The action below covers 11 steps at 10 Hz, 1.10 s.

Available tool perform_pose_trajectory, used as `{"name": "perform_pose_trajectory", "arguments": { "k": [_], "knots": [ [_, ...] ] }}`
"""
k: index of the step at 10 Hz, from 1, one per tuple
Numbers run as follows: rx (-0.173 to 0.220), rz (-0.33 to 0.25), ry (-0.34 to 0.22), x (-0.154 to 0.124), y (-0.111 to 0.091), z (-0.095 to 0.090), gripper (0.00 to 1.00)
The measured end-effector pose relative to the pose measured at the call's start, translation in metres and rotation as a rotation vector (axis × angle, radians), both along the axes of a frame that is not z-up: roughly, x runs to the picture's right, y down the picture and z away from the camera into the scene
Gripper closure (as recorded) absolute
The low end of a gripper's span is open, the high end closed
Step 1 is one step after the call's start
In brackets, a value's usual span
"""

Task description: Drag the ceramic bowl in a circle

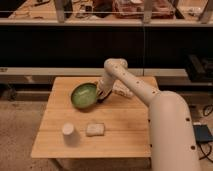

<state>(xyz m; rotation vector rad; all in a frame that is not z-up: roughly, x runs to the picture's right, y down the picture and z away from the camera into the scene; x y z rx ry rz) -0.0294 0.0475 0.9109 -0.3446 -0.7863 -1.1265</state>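
Pincer (101, 93) meets round glossy green ceramic bowl (83, 95) rim.

You are looking at a soft, blurry picture under warm, dim indoor light. Light is falling from above, brightening the wooden table (120, 120) and the white arm (165, 120), while the shelf front behind is sitting in deep shadow. A faint glare is showing on the ceramic bowl (82, 95), where the gripper (101, 94) is blurring into its rim.

The gripper (101, 93) at the ceramic bowl's (82, 95) rim is blurred.
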Motion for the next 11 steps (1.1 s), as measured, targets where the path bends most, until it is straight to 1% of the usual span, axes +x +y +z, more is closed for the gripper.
{"name": "perform_pose_trajectory", "arguments": {
  "k": [2, 3, 5, 6, 8, 9, 11],
  "knots": [
    [-0.012, -0.013, 0.004, 0.001, 0.027, -0.023, 0.80],
    [-0.015, -0.018, 0.002, -0.001, 0.035, -0.030, 0.80],
    [-0.019, -0.036, -0.020, -0.016, 0.049, -0.043, 0.80],
    [-0.019, -0.051, -0.043, -0.029, 0.055, -0.050, 0.80],
    [-0.024, -0.071, -0.077, -0.051, 0.061, -0.055, 0.80],
    [-0.026, -0.090, -0.104, -0.067, 0.064, -0.057, 0.80],
    [-0.029, -0.118, -0.138, -0.086, 0.068, -0.055, 0.80]
  ]
}}
